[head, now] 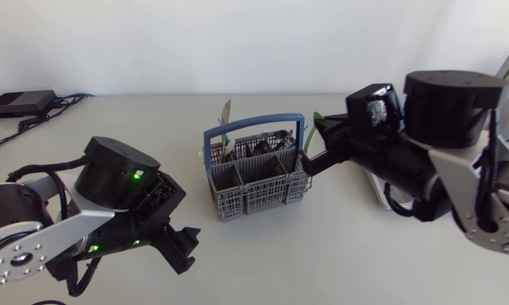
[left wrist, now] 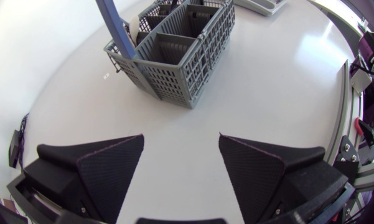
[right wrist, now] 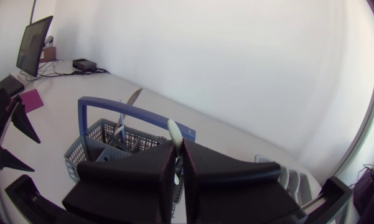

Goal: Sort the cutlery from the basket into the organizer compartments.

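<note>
The basket point(head: 256, 174) sits mid-worktop point(head: 339, 263), with a knife point(head: 225, 114) standing in its rear left corner. My left hand point(head: 182, 250) is in front of it to the left, apart. My right hand point(head: 313, 148), at its right side, pinches a cutlery piece point(right wrist: 174, 132). The organizer point(left wrist: 261, 5) lies further right.

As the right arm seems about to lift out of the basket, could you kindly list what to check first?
1. Grip: right gripper shut on the pale utensil: ok, pinched from both sides.
2. Utensil's lower end free of the basket: cannot tell, hidden.
3. Lift path past the blue handle: cannot tell, it stands close ahead of the gripper.
4. Other arm: left gripper out of the way: ok, open over bare table, apart from the basket.
5. Target: organizer free to receive: cannot tell, mostly hidden behind the right arm.
</note>
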Robot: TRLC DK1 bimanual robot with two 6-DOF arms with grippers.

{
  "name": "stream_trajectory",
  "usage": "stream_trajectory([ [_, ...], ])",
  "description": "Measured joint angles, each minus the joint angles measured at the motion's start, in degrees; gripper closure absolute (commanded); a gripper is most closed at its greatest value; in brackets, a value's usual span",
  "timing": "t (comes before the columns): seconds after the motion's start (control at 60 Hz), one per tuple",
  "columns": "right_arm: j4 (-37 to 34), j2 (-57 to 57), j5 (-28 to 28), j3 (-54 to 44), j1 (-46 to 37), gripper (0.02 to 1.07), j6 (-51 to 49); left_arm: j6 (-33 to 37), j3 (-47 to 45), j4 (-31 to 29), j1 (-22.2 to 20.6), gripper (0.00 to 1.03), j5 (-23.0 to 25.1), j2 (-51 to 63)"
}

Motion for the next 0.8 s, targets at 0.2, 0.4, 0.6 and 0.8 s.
stream_trajectory([
  [0.2,-16.8,-3.5,-22.3,6.6,-14.5,1.02,1.2,0.0,0.0,-0.3,0.0,0.2,0.0,0.0],
  [0.4,-29.0,-3.2,-37.4,13.0,-29.7,1.02,-6.2,0.0,0.0,-0.5,0.0,0.2,0.0,0.0],
  [0.6,-37.6,0.8,-40.3,15.1,-38.1,1.02,-19.1,0.0,0.1,-1.3,0.0,0.2,0.0,0.0],
  [0.8,-44.0,7.0,-38.8,18.0,-46.5,1.02,-35.0,0.0,0.3,-1.4,0.0,0.2,0.0,0.0],
])
